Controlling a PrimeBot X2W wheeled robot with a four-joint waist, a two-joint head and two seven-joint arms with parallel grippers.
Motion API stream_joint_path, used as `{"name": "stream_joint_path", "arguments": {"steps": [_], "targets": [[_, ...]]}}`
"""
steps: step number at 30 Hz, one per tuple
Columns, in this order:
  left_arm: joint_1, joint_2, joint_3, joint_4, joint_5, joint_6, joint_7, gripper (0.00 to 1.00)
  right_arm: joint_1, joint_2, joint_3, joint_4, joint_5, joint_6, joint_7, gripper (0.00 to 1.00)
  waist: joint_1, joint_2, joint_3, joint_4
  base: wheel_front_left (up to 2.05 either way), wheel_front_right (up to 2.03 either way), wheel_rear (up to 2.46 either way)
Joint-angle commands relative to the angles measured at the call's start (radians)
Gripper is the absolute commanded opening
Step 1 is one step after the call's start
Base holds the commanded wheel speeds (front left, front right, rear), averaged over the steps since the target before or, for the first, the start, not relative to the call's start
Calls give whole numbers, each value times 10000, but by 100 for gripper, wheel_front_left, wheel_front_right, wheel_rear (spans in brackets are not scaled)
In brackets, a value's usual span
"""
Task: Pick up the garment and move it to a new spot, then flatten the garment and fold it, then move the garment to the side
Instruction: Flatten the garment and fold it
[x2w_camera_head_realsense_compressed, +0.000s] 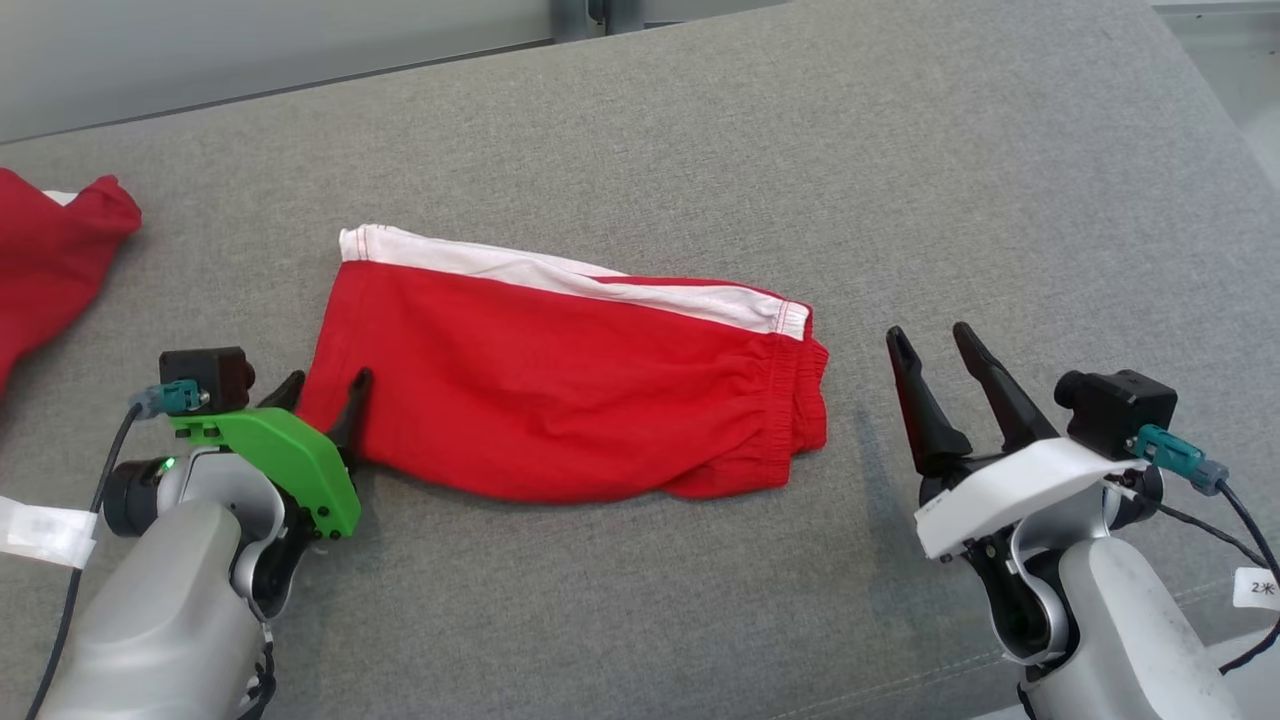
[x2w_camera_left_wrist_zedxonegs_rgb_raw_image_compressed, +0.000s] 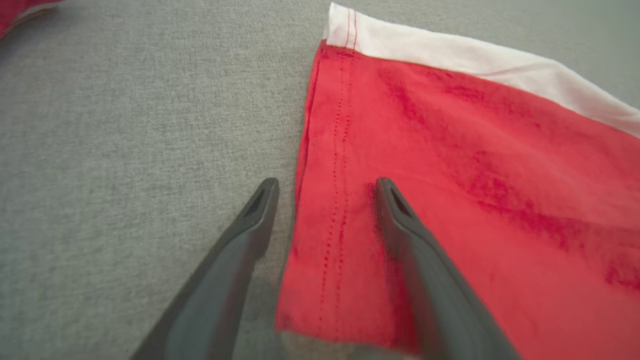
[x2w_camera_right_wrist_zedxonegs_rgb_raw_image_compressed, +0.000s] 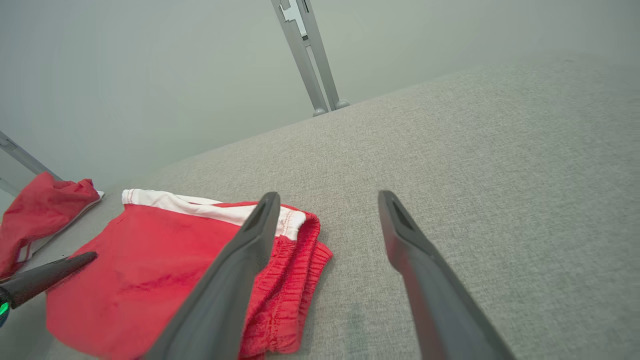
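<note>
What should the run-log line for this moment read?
shorts: folded, flat on grey cushion | left gripper: open, astride shorts' left edge | right gripper: open, clear of shorts | second red garment: far left

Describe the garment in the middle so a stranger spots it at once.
On the grey fabric surface, look to the middle, between the left gripper and right gripper. The red shorts lie flat there, a white band along their far edge. The other red garment, at the far left, is crumpled.
</note>
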Motion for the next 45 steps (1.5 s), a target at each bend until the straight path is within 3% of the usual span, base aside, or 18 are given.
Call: {"name": "stream_joint_path", "arguments": {"steps": [1, 7, 8, 9, 10, 11, 12, 18, 25, 31, 39, 45], "targets": [[142, 96, 28, -81, -109, 25, 94, 100, 173, 39, -62, -194, -72, -10, 102, 100, 0, -1, -36, -54, 0, 0, 0], [465, 93, 64, -366, -427, 65, 563, 100, 476, 236, -153, -1002, -152, -10, 514, 100, 0, -1, -40, -147, 0, 0, 0], [506, 86, 89, -418, -472, 75, 545, 91, 502, 253, -161, -1090, -177, -10, 566, 100, 0, -1, -46, -156, 0, 0, 0], [536, 73, 145, -456, -532, 90, 476, 49, 529, 266, -172, -1151, -187, -10, 597, 100, 0, -1, -55, -164, 0, 0, 0], [558, 48, 205, -505, -604, 88, 408, 30, 548, 276, -173, -1204, -208, -10, 606, 100, 0, -1, -65, -171, 0, 0, 0], [584, 23, 263, -548, -671, 87, 368, 5, 557, 286, -174, -1250, -225, -10, 643, 100, 0, -1, -80, -175, 0, 0, 0], [615, 5, 293, -581, -720, 83, 335, 0, 566, 294, -180, -1286, -238, -10, 659, 100, 0, -1, -97, -176, 0, 0, 0], [959, -162, 716, -783, -1190, 118, -139, 0, 666, 334, -236, -1401, -263, -10, 699, 100, 0, -1, -288, -40, 0, 0, 0], [1747, -377, 1115, -1256, -1448, 448, -1083, 0, 805, 355, -430, -1398, -301, -10, 753, 100, 0, -1, -619, 266, 0, 0, 0], [2543, -494, 1226, -1973, -1459, 922, -1561, 0, 927, 362, -529, -1350, -378, -10, 924, 100, 0, -1, -900, 603, 0, 0, 0], [4070, -668, 1362, -3629, -1419, 1914, -1906, 0, 1099, 355, -800, -1181, -563, -10, 1347, 100, 0, -1, -1297, 1147, 0, 0, 0], [4700, -689, 1294, -4138, -1462, 2263, -1885, 0, 1173, 366, -813, -1012, -578, -10, 1528, 100, 0, -1, -1517, 1342, 0, 0, 0]]}}
